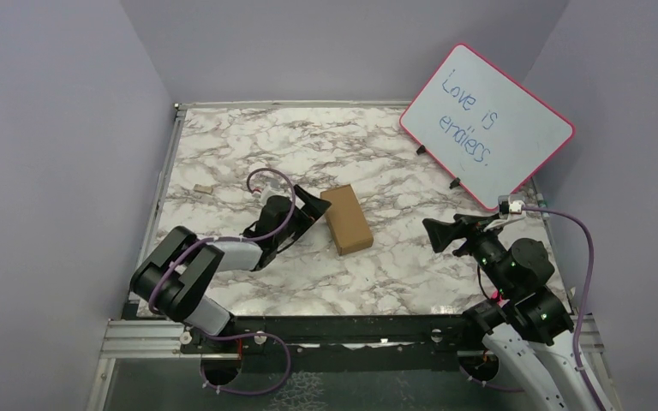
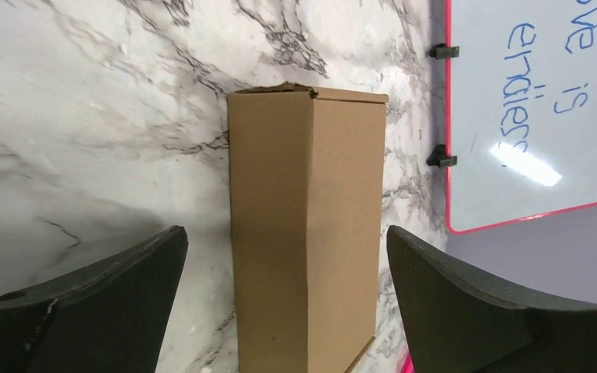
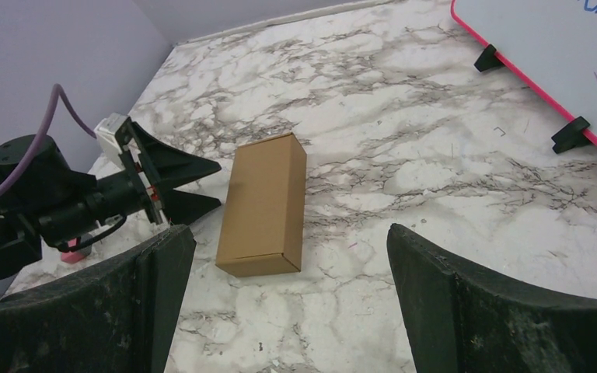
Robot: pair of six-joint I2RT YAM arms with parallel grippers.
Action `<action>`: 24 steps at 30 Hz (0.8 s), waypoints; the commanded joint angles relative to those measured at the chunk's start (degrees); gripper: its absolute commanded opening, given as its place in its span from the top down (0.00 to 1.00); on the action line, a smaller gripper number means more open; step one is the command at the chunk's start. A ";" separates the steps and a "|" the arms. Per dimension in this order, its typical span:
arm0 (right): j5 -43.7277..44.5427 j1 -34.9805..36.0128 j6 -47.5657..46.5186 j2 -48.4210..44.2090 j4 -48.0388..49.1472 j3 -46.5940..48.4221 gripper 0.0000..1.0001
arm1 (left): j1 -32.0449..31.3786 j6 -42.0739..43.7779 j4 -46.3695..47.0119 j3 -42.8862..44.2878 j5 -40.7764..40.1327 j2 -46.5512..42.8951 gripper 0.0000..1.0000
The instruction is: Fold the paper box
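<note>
The paper box (image 1: 347, 219) is a closed brown oblong lying flat on the marble table, near its middle. My left gripper (image 1: 313, 211) sits just left of the box and is open. In the left wrist view the box (image 2: 303, 233) stands between the two dark fingers of this gripper (image 2: 288, 241), with a gap on each side. My right gripper (image 1: 435, 233) hovers to the right of the box, open and empty. The right wrist view shows the box (image 3: 264, 203) ahead of that gripper (image 3: 288, 235), with the left gripper (image 3: 194, 186) beside the box.
A pink-rimmed whiteboard (image 1: 486, 124) with blue writing leans at the back right on black feet. A tiny tan scrap (image 1: 202, 188) lies at the far left of the table. Lavender-grey walls enclose the table on three sides.
</note>
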 commanded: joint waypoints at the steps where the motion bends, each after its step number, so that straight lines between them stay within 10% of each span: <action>1: 0.55 0.26 0.42 0.33 -1.02 0.32 0.00 | 2.41 9.23 -11.56 0.73 -2.47 -6.96 0.01; 14: 5.62 0.30 -2.66 3.68 -7.58 9.05 0.00 | 12.01 31.27 -51.64 8.47 -11.01 -34.61 0.01; 24: 11.61 0.25 -6.60 2.42 -11.24 12.94 0.00 | 12.01 48.51 -56.49 11.61 -13.38 -68.86 0.01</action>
